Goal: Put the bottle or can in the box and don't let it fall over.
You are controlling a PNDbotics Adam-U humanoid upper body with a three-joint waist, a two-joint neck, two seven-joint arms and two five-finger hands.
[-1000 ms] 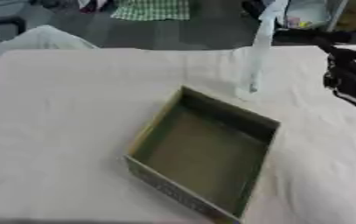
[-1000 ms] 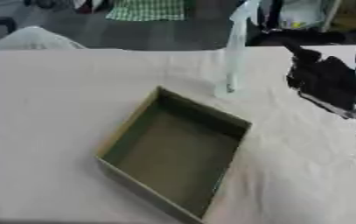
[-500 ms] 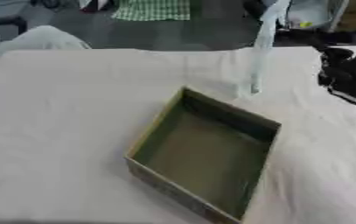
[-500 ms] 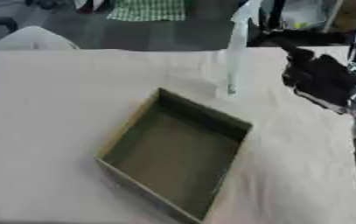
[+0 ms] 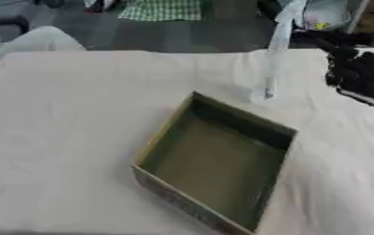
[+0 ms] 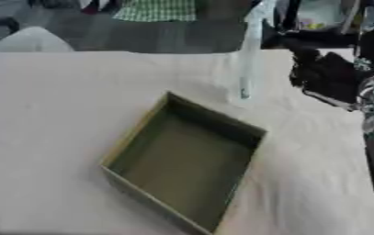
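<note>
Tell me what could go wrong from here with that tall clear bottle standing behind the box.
The bottle is tall, thin and upright on wrinkled cloth, so a sideways nudge from the right hand closing in could topple it. It stands close to the box far corner; a low carry might catch the wall. Clear plastic is hard to make out, so the grasp may miss.

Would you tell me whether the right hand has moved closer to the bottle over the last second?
Yes. The right hand has shifted left toward the upright bottle, narrowing the gap; they remain apart.

head stereo pair | looking down, near | both share box [image 5: 214, 167] on table [image 5: 61, 114]
</note>
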